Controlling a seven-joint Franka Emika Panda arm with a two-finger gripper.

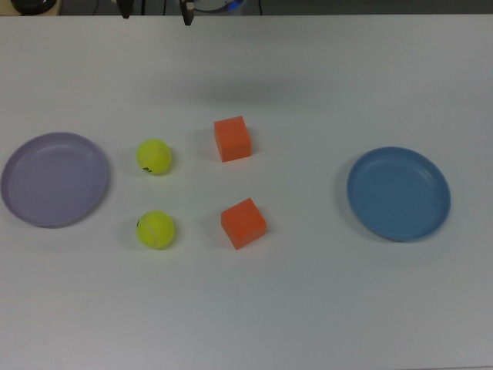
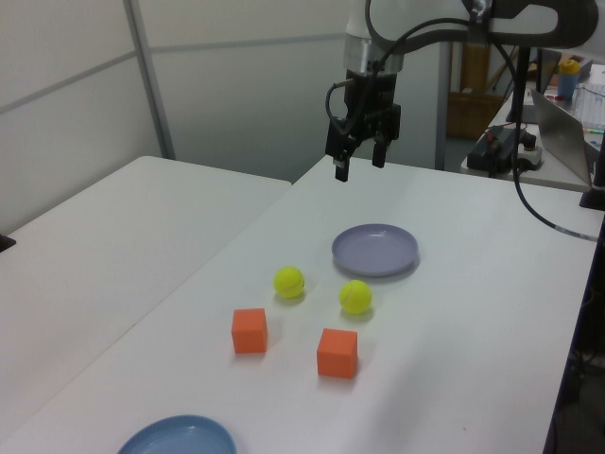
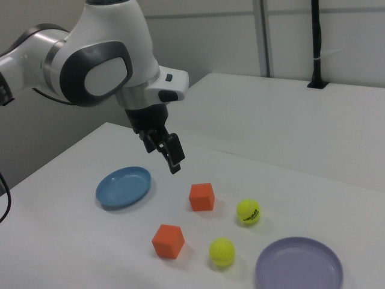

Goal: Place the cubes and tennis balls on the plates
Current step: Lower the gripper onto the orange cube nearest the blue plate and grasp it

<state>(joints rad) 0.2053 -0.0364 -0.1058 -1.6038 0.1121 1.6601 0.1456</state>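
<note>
**Cubes and balls on the table, both plates bare, gripper held aloft**

In the top view, the white table [image 1: 308, 308] is seen from above. The lavender plate [image 1: 54, 179] is set at nine o'clock and the blue plate [image 1: 398, 193] at three o'clock, well apart. Between them, four things are laid out in a loose square: one tennis ball [image 1: 154, 156] at ten o'clock of the centre, the other tennis ball [image 1: 155, 230] at eight o'clock, one orange cube [image 1: 233, 139] at one o'clock, and the other orange cube [image 1: 243, 223], turned slightly, at five o'clock. None is touching another or a plate. In the left view, the gripper [image 2: 359, 161] is held above the table with its fingers parted; nothing is gripped.
</note>
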